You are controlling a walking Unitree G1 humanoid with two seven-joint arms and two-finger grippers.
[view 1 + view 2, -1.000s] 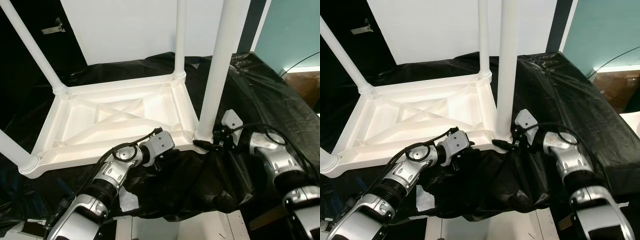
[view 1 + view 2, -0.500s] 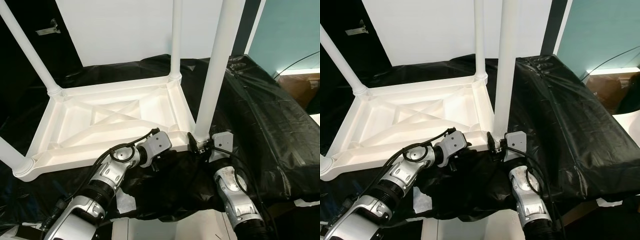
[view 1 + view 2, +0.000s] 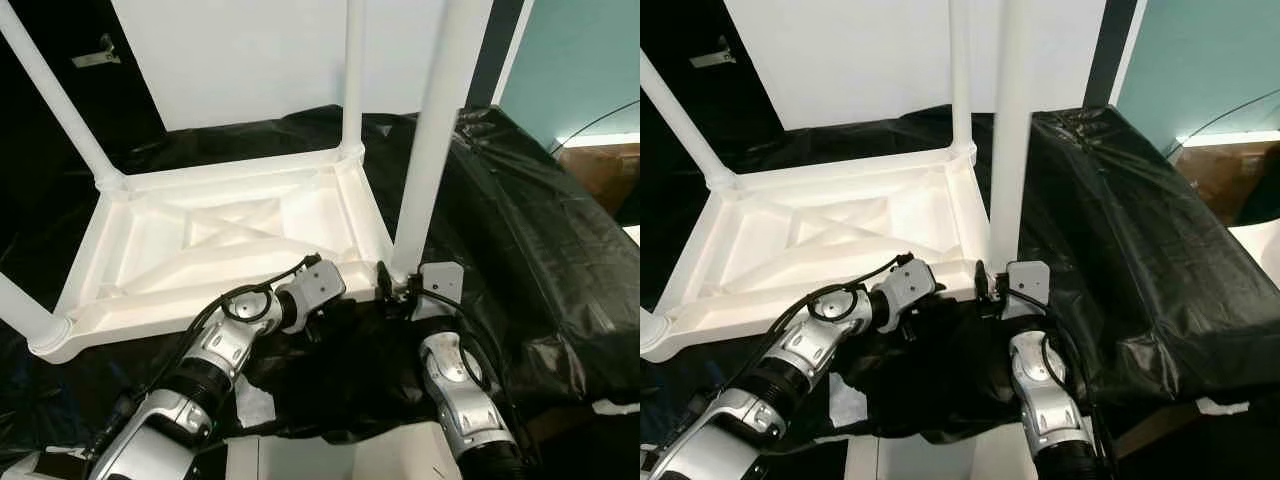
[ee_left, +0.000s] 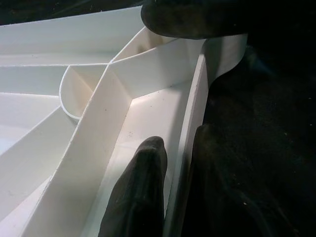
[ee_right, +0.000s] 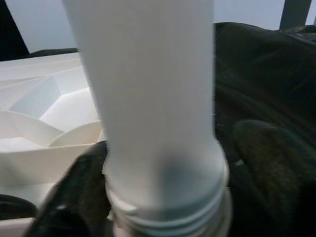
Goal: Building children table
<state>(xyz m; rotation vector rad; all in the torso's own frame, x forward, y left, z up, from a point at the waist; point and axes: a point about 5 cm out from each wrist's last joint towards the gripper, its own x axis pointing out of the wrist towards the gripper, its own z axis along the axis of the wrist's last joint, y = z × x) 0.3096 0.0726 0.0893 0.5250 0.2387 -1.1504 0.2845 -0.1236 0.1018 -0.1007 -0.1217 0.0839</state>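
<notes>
Left eye view: the tabletop (image 3: 215, 240) lies upside down on black sheeting (image 3: 540, 230). Three legs stand in their corner sockets, at 9, 11 and 1 o'clock from its centre. The fourth leg (image 3: 432, 150) rises at the near right corner, about 4 o'clock. The left gripper (image 3: 322, 300) sits at the near rim, 6 o'clock. The right gripper (image 3: 400, 293) is at the foot of the fourth leg.

Right eye view: same layout; the right arm reaches up from below to the leg base.

Left wrist view: the two fingers (image 4: 143, 197) straddle the rim wall (image 4: 190, 143), one inside and one outside, narrowly set and pinching it.

Right wrist view: the fingers (image 5: 79, 192) sit either side of the leg just above its threaded end (image 5: 173, 224), open around it. Thread is exposed above the socket.

Judgement: three legs appear fitted; the fourth looks only partly screwed in. Turning it home and righting the table remain.
</notes>
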